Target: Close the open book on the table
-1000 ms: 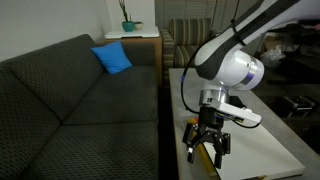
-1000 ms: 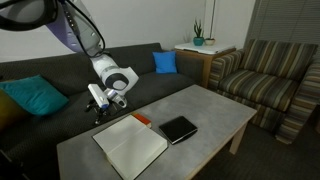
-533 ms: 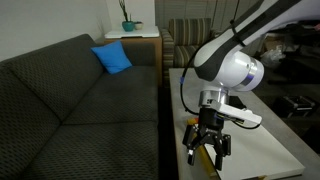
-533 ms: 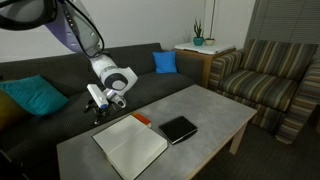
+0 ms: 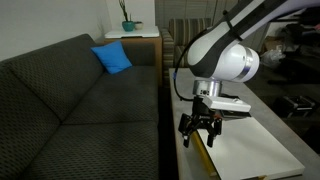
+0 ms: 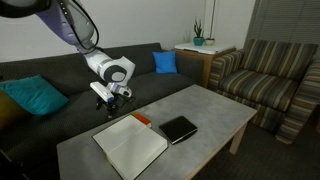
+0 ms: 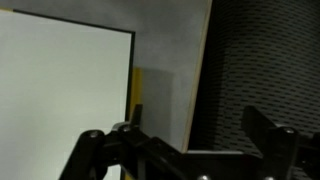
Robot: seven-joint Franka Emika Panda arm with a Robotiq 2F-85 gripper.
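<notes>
**White pages up, end effector spread over the sofa-side edge**

From where I stand, the open book lies flat on the light grey worktop, pages up, at the end nearest the arm. A red-orange book shows at its far corner, and a small black notebook lies near, apart from both. The end effector hangs over the worktop's sofa-side edge, close by the open book's corner — not touching it, as far as I can tell. In the wrist view its fingers stand wide apart, the white page and a yellowish strip beyond them. Alongside, a dark grey sofa carries a blue cushion.
</notes>
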